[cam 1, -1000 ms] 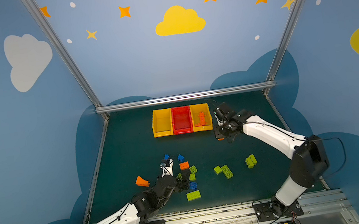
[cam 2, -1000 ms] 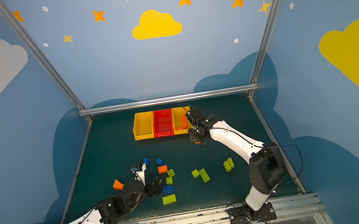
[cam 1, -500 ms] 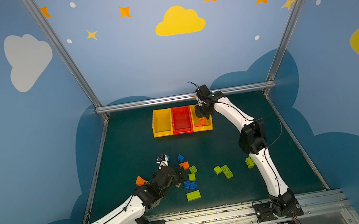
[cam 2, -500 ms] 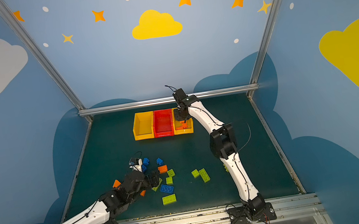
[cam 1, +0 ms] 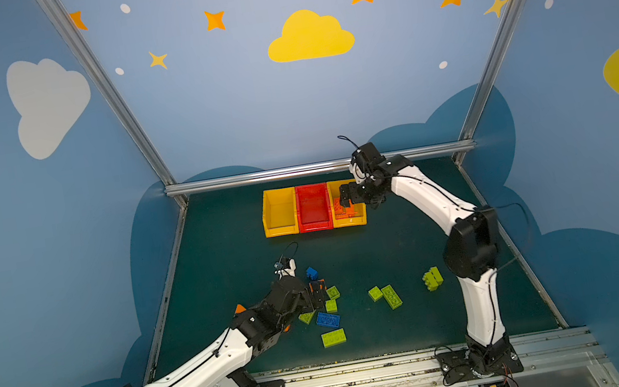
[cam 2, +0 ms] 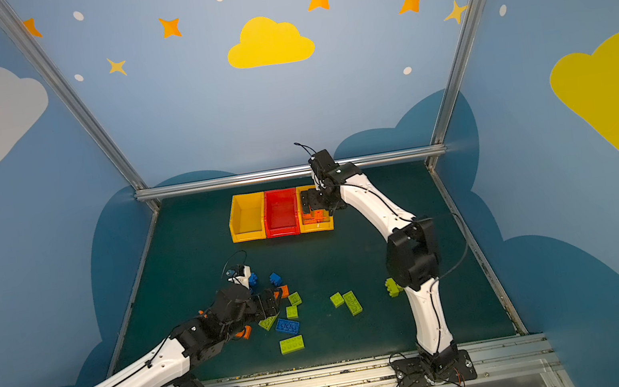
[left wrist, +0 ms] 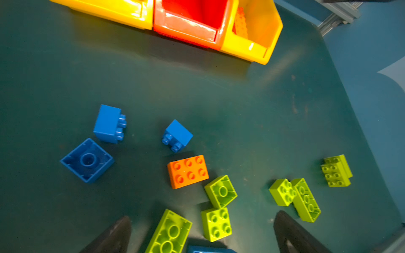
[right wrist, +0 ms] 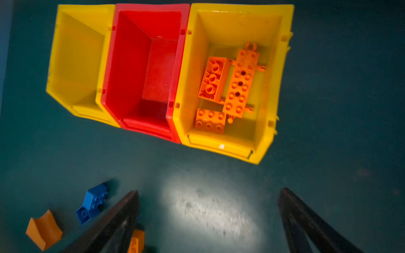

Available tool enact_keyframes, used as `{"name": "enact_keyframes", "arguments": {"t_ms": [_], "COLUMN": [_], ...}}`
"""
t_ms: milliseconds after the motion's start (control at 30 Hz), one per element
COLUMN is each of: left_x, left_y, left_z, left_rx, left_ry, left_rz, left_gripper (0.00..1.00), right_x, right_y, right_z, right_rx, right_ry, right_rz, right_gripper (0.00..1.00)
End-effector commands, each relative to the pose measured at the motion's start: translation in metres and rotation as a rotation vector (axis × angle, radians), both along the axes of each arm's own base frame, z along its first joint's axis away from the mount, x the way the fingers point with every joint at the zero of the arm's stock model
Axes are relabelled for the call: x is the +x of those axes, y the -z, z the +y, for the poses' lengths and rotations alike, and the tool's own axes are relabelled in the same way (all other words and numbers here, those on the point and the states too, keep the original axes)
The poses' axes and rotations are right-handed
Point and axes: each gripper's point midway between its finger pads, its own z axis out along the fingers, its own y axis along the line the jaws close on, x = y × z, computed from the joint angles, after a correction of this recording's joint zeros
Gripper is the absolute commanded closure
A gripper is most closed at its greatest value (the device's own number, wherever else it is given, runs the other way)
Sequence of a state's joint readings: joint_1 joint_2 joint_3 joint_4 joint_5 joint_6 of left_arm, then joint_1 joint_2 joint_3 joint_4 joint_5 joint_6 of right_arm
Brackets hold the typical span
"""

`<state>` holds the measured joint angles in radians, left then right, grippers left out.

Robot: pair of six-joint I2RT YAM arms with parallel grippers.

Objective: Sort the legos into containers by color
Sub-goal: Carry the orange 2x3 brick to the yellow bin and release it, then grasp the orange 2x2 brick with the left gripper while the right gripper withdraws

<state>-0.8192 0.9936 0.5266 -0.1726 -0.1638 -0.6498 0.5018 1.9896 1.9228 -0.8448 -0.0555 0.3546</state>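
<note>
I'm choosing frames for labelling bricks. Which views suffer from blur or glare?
Right wrist view: mostly sharp, with a washed-out bright patch on the mat; the orange bricks in the yellow bin are legible. Left wrist view: loose bricks sharp, glare streak on the red bin. Both top views: sharp, evenly lit, but loose bricks tiny.

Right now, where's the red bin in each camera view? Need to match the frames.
In a top view: red bin is the middle of the three-bin row.
In a top view: same middle slot.
Left wrist: cropped by the frame edge, middle of the row.
Right wrist: whole, empty, middle of the row.
Shared landmark: yellow bin holding orange bricks, touching it.
</note>
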Motion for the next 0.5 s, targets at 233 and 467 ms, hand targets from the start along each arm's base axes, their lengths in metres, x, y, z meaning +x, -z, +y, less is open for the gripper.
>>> {"name": "enact_keyframes", "arguments": {"t_ms": [233, 467], "left_x": [0.000, 0.019], "left_y": [0.019, 0.034], "left_z": [-0.012, -0.015], "left_rx": [0.101, 0.246], "left_ry": [-0.053, -0.122], "left_rz": [0.167, 0.251], "left_gripper": [0.00, 0.00], "right_x": [-0.140, -0.202], "right_y": [0.011, 0.031], "right_z": [-0.038, -0.063], "right_rx": [0.012, 0.050], "right_ry": [0.050, 0.058], "right_rz": [-0.001, 0.009], "right_gripper": [0.04, 0.04]}}
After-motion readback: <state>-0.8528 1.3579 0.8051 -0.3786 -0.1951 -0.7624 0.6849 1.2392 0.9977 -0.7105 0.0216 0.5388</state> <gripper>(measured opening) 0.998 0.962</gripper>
